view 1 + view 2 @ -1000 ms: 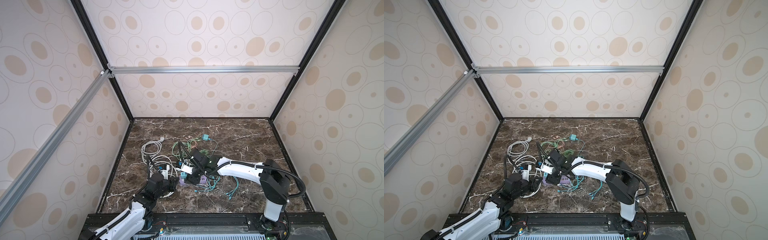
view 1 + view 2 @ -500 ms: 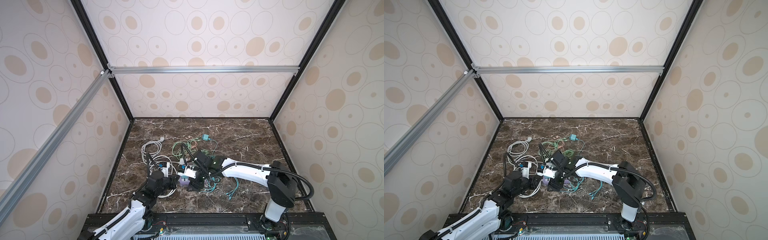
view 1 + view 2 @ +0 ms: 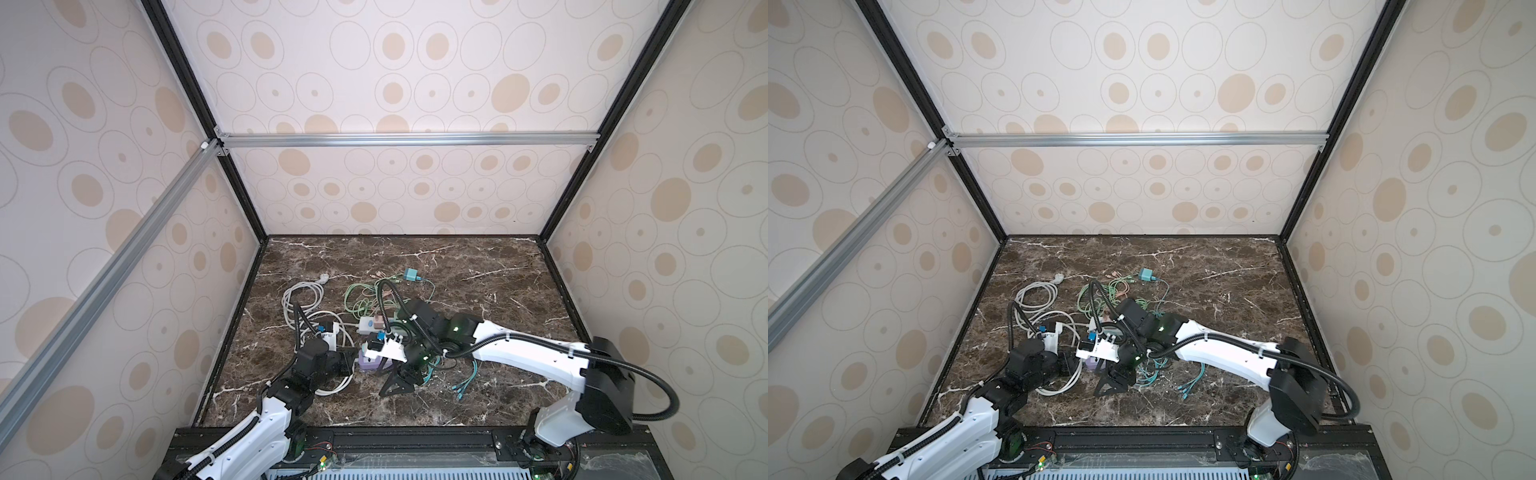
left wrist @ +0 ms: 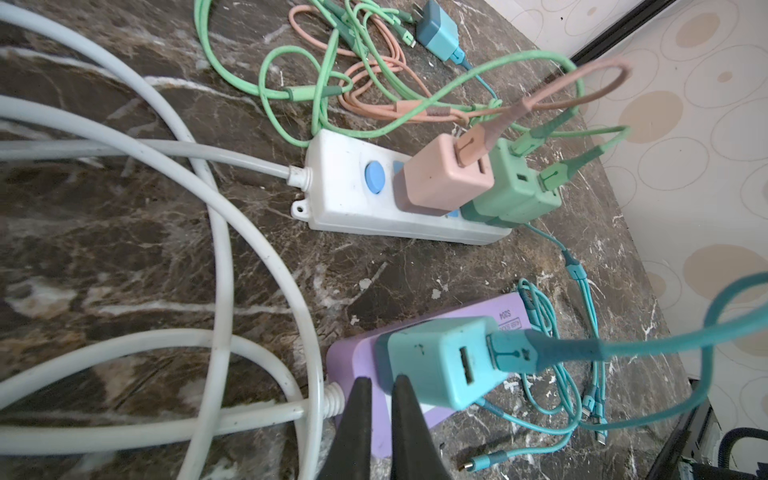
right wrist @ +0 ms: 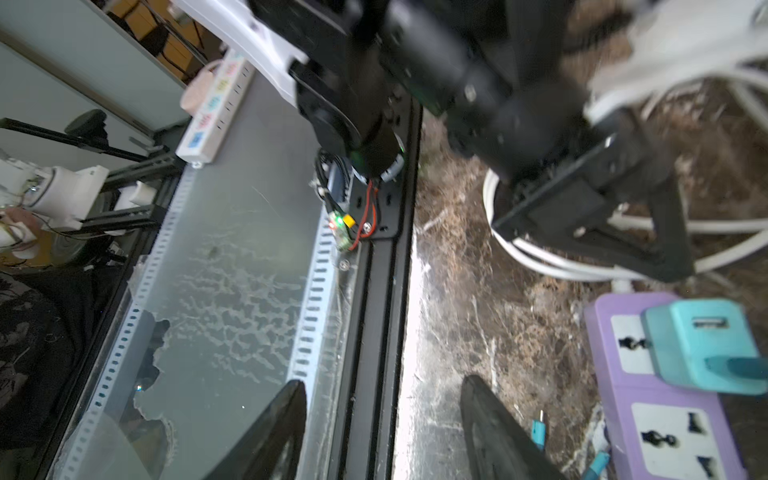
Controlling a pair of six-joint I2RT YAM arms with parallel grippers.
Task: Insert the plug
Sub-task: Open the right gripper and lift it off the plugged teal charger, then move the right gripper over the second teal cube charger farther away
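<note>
The teal plug (image 4: 440, 357) stands on the end socket of the purple power strip (image 4: 357, 365), its prongs hidden and a teal cable running from it. My left gripper (image 4: 379, 384) is shut, its tips resting on the strip's cord end right beside the plug. The right wrist view shows the same plug (image 5: 706, 345) on the strip (image 5: 665, 415), with my right gripper (image 5: 382, 382) open and empty beside it, over the table's front edge. In both top views the right gripper (image 3: 395, 386) (image 3: 1113, 384) hangs just in front of the strip (image 3: 370, 365) (image 3: 1091, 365).
A white power strip (image 4: 353, 195) (image 3: 365, 325) holding a pink and a green charger lies behind the purple one. Thick white cord loops (image 4: 224, 257) lie to the left. Green, pink and teal cables tangle around, and a loose teal charger (image 3: 411, 274) lies farther back.
My right gripper has swung away from the purple strip toward the table's front edge, and its jaws have narrowed a little. The left gripper has stayed shut at the strip.
</note>
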